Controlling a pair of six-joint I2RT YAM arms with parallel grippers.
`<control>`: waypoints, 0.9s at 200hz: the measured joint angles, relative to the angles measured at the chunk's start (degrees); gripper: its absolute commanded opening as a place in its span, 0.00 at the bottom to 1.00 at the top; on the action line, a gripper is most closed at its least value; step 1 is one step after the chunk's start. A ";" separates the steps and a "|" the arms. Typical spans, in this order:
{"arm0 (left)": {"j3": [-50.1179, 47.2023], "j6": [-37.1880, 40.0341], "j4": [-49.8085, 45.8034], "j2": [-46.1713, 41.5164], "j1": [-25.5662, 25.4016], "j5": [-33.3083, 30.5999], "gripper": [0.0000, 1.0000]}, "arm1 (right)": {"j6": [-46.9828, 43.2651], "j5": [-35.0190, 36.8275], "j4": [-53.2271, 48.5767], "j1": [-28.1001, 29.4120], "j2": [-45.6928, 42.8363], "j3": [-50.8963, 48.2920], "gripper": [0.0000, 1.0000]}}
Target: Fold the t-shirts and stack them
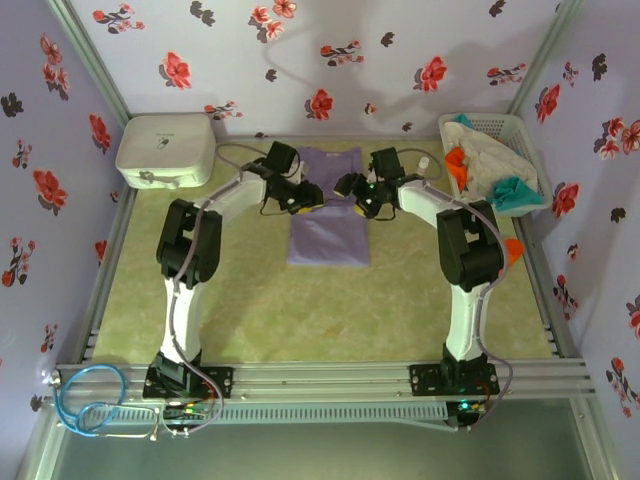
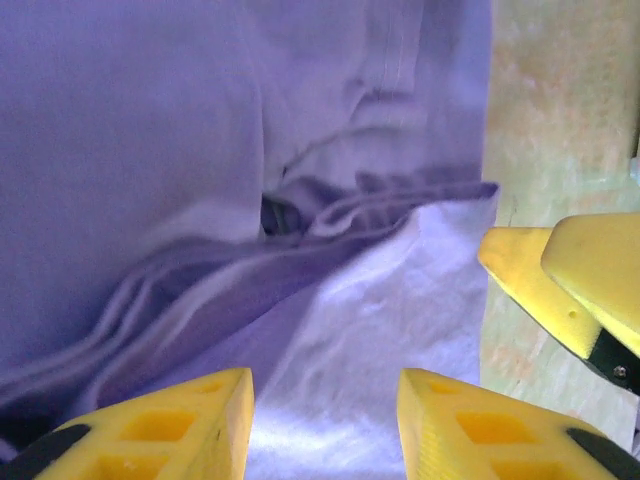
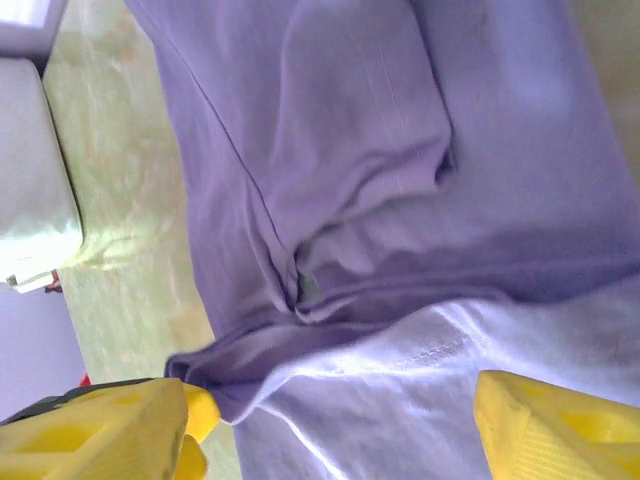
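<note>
Item: lavender t-shirt (image 1: 328, 240); light, limp cloth, likely to sag and crease; sides folded in, flat at the table's (image 1: 300, 320) far centre; best pinched at a folded edge. Left gripper (image 2: 325, 400) part-open over it, nothing pinched; right gripper (image 3: 330, 410) wide open likewise. Surface pale green, matte; floral walls close; basket (image 1: 528, 150) far right.

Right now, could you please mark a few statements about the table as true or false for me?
1. The lavender t-shirt lies on the table. True.
2. The white box sits at the far right. False: it sits at the far left.
3. The right gripper is open above the lavender t-shirt. True.
4. The basket is empty. False: it holds orange cloth, teal cloth and off-white cloth.
</note>
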 measured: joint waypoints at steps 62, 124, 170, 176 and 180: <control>2.97 4.76 -7.19 -4.52 2.64 -3.23 0.43 | -2.60 -0.13 -1.57 -1.92 -0.26 0.24 0.75; -19.06 5.97 -5.62 -17.92 2.67 -3.48 0.49 | -6.03 -0.04 -4.76 -1.70 -14.88 -13.38 0.71; -35.06 5.22 -3.02 -25.11 2.45 -2.62 0.62 | -10.97 0.63 -9.55 -1.70 -22.12 -22.21 0.68; -36.54 4.83 -2.36 -26.08 2.34 -2.51 0.63 | -11.43 0.72 -10.05 -1.70 -22.40 -23.43 0.67; -37.38 4.57 -1.86 -26.62 2.25 -2.51 0.63 | -11.61 0.72 -10.29 -1.68 -22.47 -24.04 0.66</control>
